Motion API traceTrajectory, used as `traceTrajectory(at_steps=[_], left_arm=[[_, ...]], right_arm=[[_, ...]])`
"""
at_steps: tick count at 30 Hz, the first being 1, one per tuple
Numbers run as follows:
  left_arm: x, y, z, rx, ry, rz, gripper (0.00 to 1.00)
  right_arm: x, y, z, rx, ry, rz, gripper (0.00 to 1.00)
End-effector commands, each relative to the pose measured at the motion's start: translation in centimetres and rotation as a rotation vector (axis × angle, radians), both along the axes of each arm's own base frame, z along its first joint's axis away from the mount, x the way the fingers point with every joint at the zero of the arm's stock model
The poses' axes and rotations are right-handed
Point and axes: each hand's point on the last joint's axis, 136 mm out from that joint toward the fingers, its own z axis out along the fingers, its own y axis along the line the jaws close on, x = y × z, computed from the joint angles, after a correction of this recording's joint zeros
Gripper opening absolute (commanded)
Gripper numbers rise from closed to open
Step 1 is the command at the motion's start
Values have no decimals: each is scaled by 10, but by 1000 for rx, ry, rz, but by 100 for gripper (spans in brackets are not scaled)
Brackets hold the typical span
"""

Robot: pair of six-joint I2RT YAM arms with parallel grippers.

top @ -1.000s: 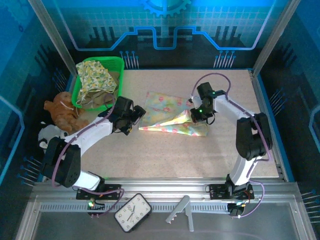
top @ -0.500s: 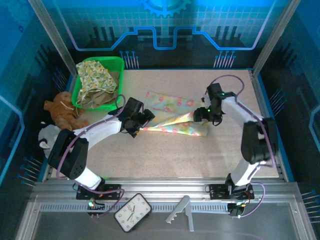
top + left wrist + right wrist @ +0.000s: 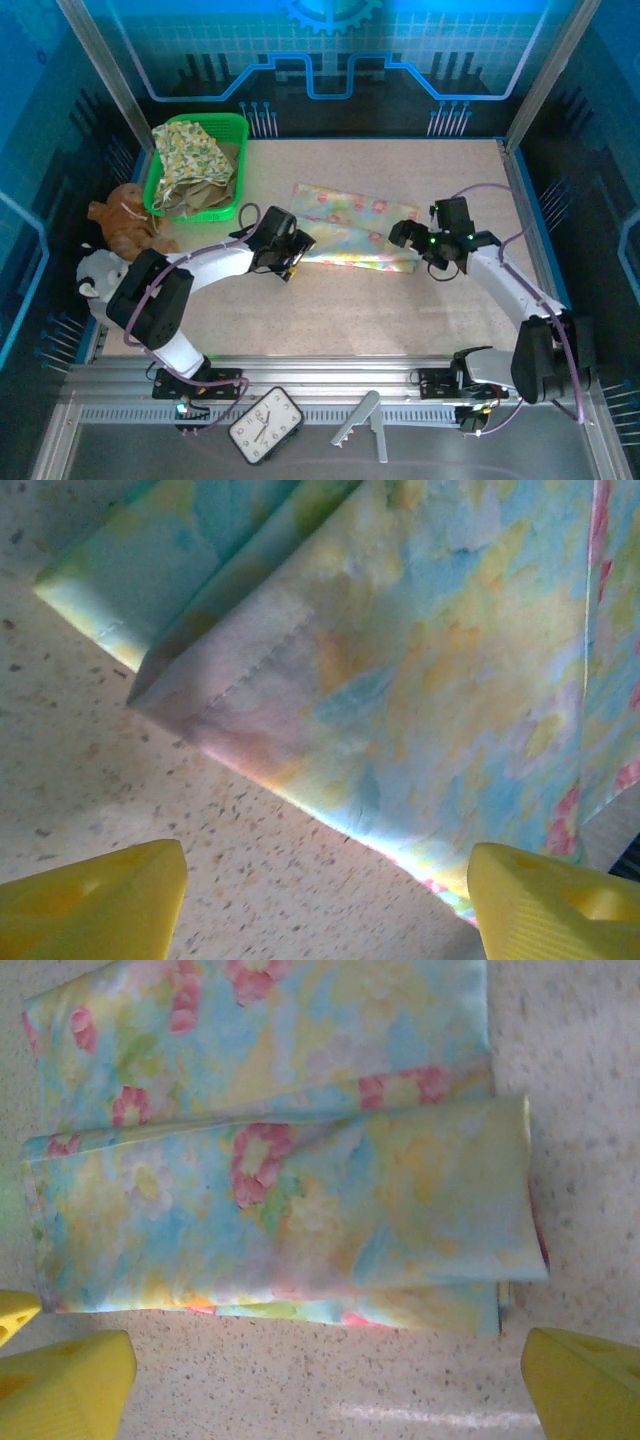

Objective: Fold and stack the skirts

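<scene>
Top external view shows the pastel patchwork skirt (image 3: 352,232) folded flat mid-bench (image 3: 400,320); light and limp, it is best pinched at its layered corners, where left gripper (image 3: 325,900) and right gripper (image 3: 300,1370) hover, spread wide and empty.

Top camera looks down on the whole surface (image 3: 350,310); both wrist cameras view the patchwork skirt (image 3: 350,215) close-up from above.
</scene>
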Motion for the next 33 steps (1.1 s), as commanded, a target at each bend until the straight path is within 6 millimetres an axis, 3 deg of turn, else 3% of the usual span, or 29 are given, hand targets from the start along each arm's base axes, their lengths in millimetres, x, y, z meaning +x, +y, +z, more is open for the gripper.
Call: traceTrajectory(at_steps=[1, 9, 15, 20, 28, 33], left_arm=[[8, 2, -6, 13, -17, 52, 71], [13, 19, -15, 118, -8, 95, 57], [28, 14, 0, 143, -62, 47, 24], [28, 19, 10, 167, -85, 45, 0], [25, 3, 42, 100, -167, -82, 0], [25, -1, 58, 65, -212, -127, 0]], right_arm=[[4, -6, 10, 71, -51, -136, 100], [-3, -4, 1, 88, -33, -131, 100], [-4, -3, -3, 93, -24, -124, 100], [-6, -4, -6, 91, -20, -127, 100], [-8, 1, -20, 151, 26, -169, 99], [-3, -14, -43, 102, 39, -240, 87]])
